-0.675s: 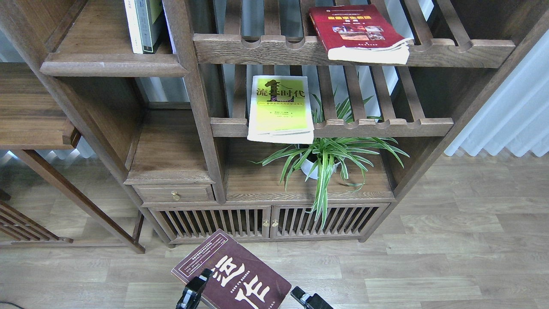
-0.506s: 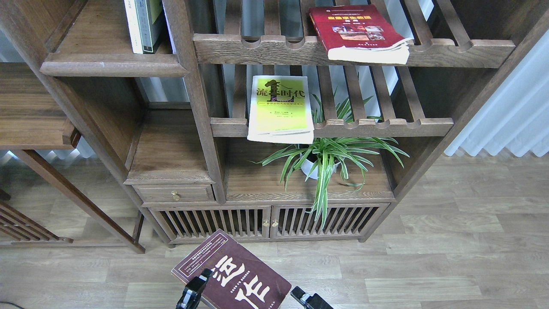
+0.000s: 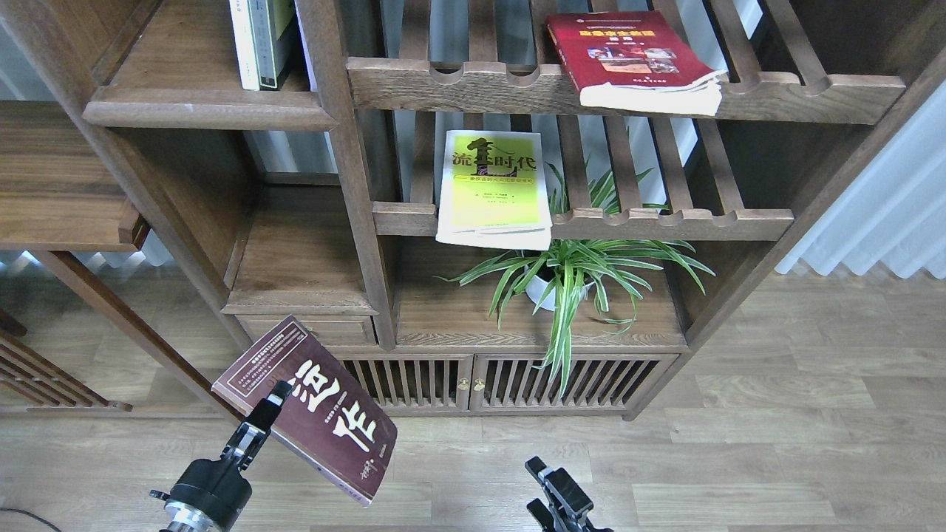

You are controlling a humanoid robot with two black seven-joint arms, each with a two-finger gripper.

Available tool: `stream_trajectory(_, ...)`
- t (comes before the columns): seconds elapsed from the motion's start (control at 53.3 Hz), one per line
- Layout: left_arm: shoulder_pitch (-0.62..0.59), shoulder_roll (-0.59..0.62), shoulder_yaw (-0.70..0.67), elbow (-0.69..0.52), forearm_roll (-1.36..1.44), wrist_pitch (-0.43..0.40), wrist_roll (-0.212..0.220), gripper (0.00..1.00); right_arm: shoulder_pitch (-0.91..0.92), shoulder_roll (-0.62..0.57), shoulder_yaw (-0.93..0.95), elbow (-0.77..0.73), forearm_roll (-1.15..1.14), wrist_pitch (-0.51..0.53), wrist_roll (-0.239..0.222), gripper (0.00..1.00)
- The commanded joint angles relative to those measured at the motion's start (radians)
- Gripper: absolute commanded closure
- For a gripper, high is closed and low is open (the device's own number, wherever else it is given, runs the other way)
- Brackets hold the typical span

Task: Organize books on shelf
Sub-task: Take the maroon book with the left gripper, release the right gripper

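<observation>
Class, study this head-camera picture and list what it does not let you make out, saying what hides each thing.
- Upright books, head view: tops cut off by the top edge.
- Right gripper, head view: seen dark and partly cut off by the bottom edge; open or shut unclear.
- Plant pot, head view: mostly hidden by its own leaves.
- Small print on the maroon book in the left gripper: too small to read.

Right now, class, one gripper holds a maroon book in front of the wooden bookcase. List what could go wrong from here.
1. The left gripper pinches the maroon book only near one edge, so the tilted book might swing or slip out.
2. The yellow-green book and the red book overhang their slatted racks; a bump could knock them off.
3. The plant spreads its leaves widely and could snag a passing arm.
</observation>
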Motion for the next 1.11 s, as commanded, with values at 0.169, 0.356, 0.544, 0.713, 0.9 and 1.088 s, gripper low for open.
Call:
stream_trajectory(0.169,0.006,0.0,-0.003,-0.006,0.0,0.0,-0.001,0.94,0.0,0.0,-0.004,-0.002,0.0,0.0,0.0,0.01)
stream_trajectory(0.356,0.007,0.0,0.018,-0.002,0.0,0.0,-0.001,0.94,-0.002,0.0,-0.003,-0.001,0.0,0.0,0.0,0.01)
stream_trajectory(0.544,-0.01,0.0,0.044,0.001,0.017,0.0,0.003,0.94,0.0,0.0,0.011,0.007,0.003,0.0,0.0,0.01)
stream_trajectory(0.713,-0.011,0.0,0.044,0.003,0.02,0.0,0.003,0.94,0.001,0.0,0.01,0.012,0.003,0.0,0.0,0.01)
stream_trajectory(0.9,-0.01,0.0,0.044,0.003,0.02,0.0,0.003,0.94,0.009,0.0,0.007,0.012,0.003,0.0,0.0,0.01)
stream_trajectory(1.088,-0.011,0.0,0.037,0.003,0.02,0.0,0.003,0.94,0.013,0.0,0.007,0.012,0.003,0.0,0.0,0.01)
